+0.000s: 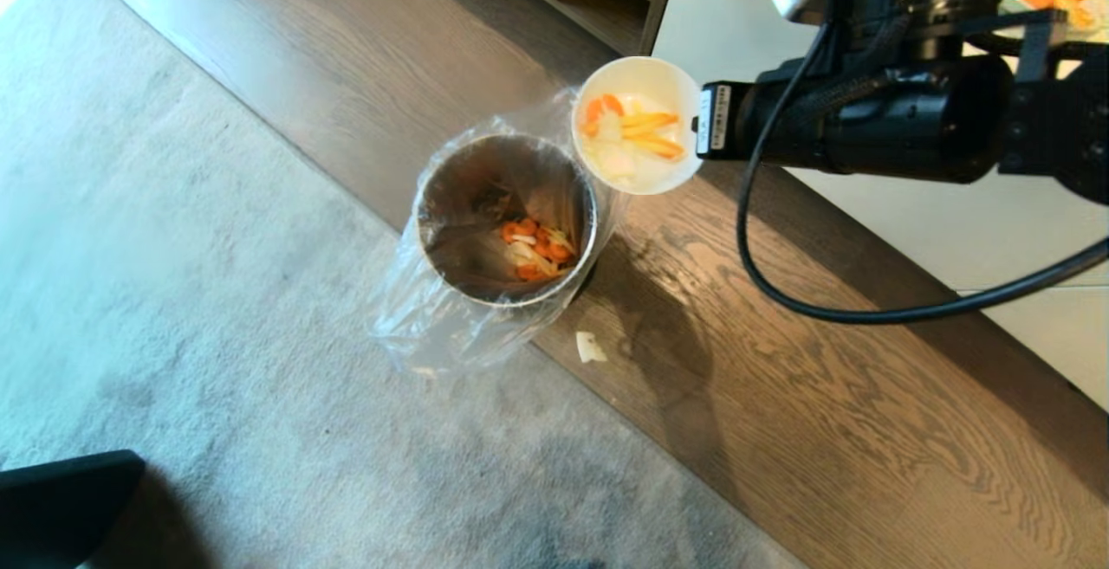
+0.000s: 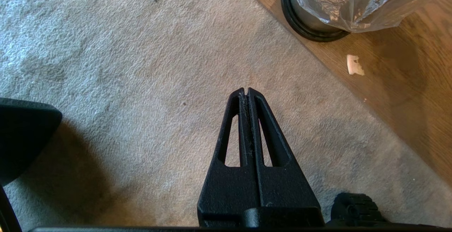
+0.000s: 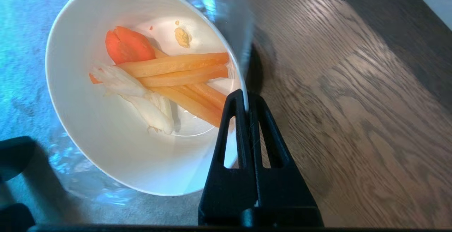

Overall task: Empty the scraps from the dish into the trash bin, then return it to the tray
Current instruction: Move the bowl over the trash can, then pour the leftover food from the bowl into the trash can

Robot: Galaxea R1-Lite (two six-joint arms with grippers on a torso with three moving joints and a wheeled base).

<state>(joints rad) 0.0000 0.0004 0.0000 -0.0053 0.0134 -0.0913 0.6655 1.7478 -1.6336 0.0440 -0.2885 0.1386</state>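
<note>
The left gripper (image 2: 248,90) hangs over the grey carpet (image 2: 123,66) nearest the robot, its fingers pressed together on nothing. Past it, at the carpet's edge on the wood floor (image 1: 780,396), stands the trash bin (image 1: 507,218), with food bits already in its bottom and one white piece (image 1: 590,346) lying on the floor just beside it. Beyond the bin's rim, the right gripper (image 3: 248,96) is clamped tight on the rim of the bowl (image 1: 637,125), holding it raised and tilted with the scraps (image 3: 169,80) inside it.
</note>
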